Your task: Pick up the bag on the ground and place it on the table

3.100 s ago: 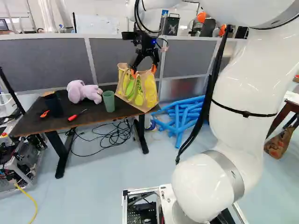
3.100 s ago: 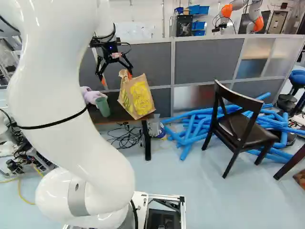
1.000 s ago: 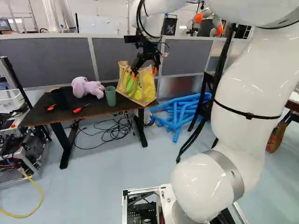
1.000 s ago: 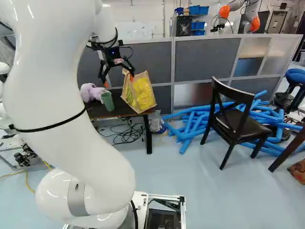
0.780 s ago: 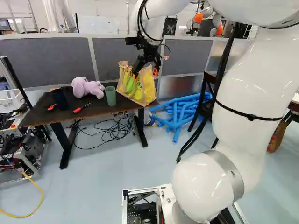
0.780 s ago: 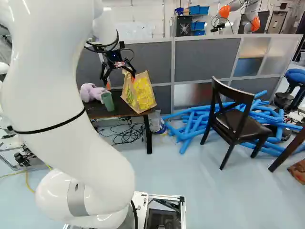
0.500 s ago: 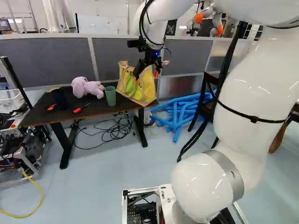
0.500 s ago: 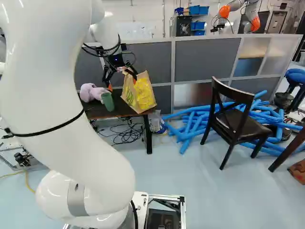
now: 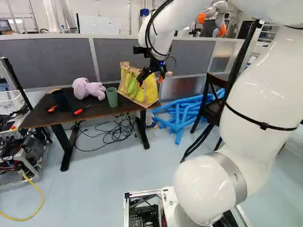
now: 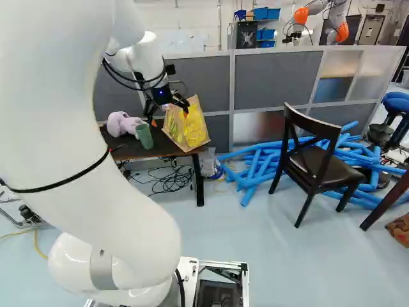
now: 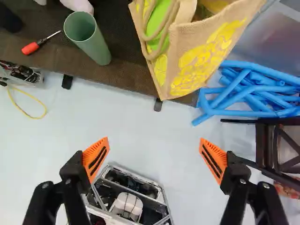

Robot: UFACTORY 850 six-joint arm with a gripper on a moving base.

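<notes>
In the left base view my gripper (image 9: 150,81) hangs on the near side of the bag (image 9: 151,90), which is tan with yellow and green print. The bag sits, somewhat tilted, on the right end of the dark table (image 9: 42,117), a lower corner at the front edge. From the wrist, the gripper (image 11: 154,152) has its orange-padded fingers wide apart with only floor and part of the base seen between them; the bag (image 11: 201,56) lies ahead of them, handles slack, touched by neither finger.
A green cup (image 11: 84,35), pink plush toy (image 9: 87,88), dark cup (image 9: 60,99) and red screwdriver (image 9: 83,109) are on the table. Blue tubes (image 10: 255,173) and a dark chair (image 10: 316,169) stand right of it. Grey partitions (image 10: 275,80) rise behind; another robot (image 10: 319,13) is beyond.
The base moved between the oldest pictures and one second ago. Since then the arm has drawn the open gripper back from the bag and tilted it. The bag has stayed put on the table.
</notes>
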